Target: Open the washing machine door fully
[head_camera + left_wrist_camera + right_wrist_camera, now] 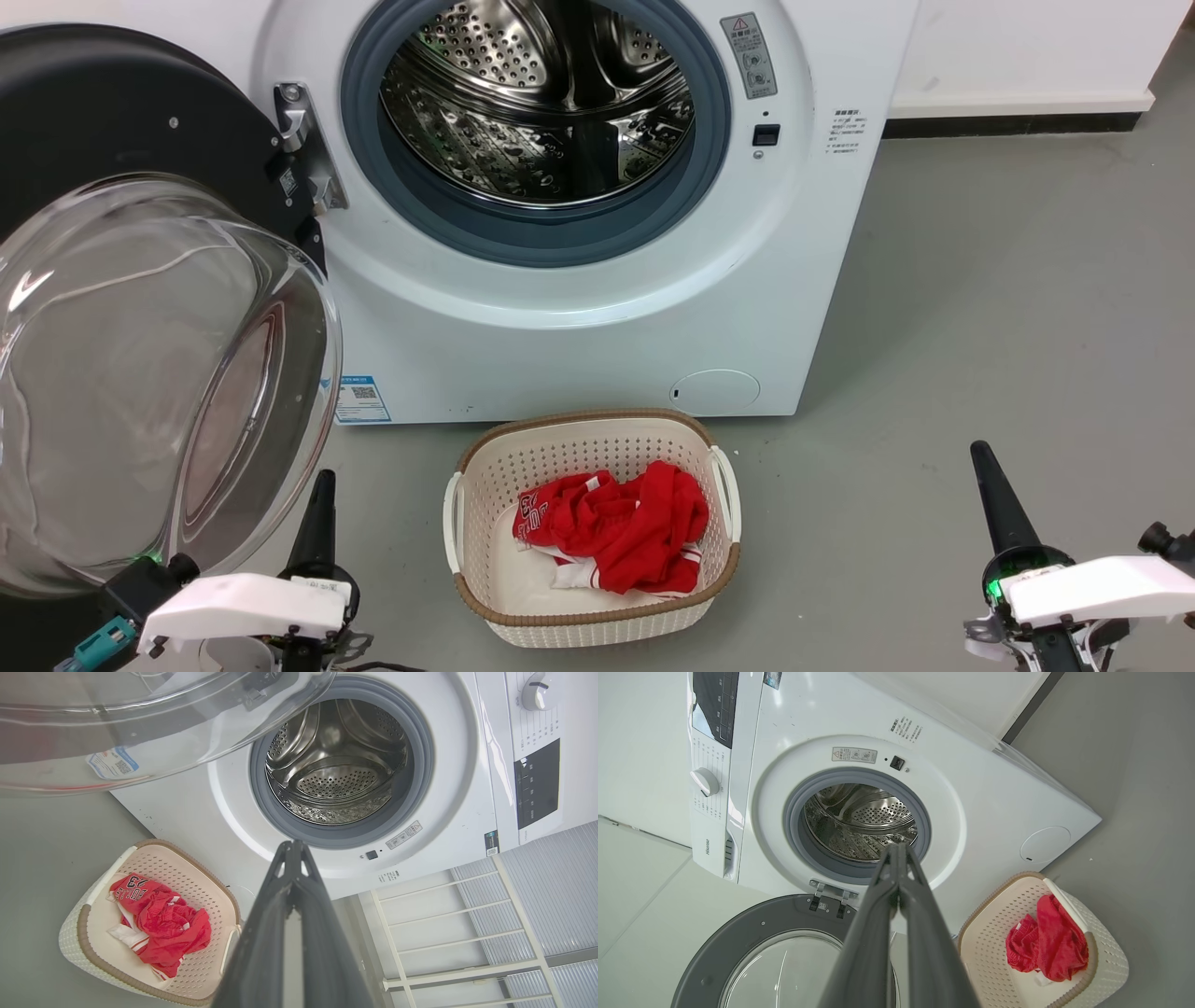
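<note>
Left pincer (pixel 323 483) near washing machine door (pixel 159 308)

The left gripper (pixel 322 490) has its two dark fingers pressed together, tips touching, with nothing between them. The right gripper (pixel 982 462) is the same, its fingers joined to one point. Behind each pair of fingers is a white wrist cover (pixel 245 602), and a green light (pixel 994 588) glows at the base of the right fingers.

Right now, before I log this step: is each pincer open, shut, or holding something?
Left pincer: shut, holding nothing.
Right pincer: shut, holding nothing.
</note>
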Robot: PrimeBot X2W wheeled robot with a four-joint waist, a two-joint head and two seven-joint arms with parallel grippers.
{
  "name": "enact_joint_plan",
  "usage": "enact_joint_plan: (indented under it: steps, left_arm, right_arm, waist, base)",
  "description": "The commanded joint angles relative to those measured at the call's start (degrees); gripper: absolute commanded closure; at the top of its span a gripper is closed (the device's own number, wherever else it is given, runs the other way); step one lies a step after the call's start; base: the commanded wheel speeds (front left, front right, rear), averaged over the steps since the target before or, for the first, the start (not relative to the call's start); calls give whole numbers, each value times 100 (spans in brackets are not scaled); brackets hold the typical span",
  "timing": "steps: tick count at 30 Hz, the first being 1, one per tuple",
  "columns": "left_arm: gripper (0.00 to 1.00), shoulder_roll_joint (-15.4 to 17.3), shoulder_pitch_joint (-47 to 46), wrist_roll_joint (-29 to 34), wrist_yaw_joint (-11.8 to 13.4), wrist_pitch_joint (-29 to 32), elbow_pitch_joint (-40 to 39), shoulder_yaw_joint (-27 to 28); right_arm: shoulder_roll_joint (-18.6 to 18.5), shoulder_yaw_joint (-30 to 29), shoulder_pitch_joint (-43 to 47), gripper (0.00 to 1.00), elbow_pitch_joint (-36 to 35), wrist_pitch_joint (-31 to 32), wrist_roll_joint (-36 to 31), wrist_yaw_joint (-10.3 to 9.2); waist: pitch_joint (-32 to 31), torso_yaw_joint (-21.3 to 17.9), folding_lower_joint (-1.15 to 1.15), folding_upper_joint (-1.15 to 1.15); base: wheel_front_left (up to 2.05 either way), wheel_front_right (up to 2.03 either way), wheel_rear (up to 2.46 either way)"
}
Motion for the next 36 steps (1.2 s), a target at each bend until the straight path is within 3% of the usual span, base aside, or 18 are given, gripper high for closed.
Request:
enact_joint_plan:
  steps: [1, 36]
  left_arm:
    - [100, 9, -130, -139, -56, 33, -26, 30]
    - [100, -24, -327, -2001, -256, 493, 246, 180]
  right_arm:
    - [-30, -22, -138, 100, -6, 32, 147, 0]
    - [5, -240, -397, 100, 383, 380, 1906, -1]
  waist:
    - [0, 3, 0, 0]
    - [15, 77, 0, 0]
  base:
    - [0, 0, 0]
    - [0, 0, 0]
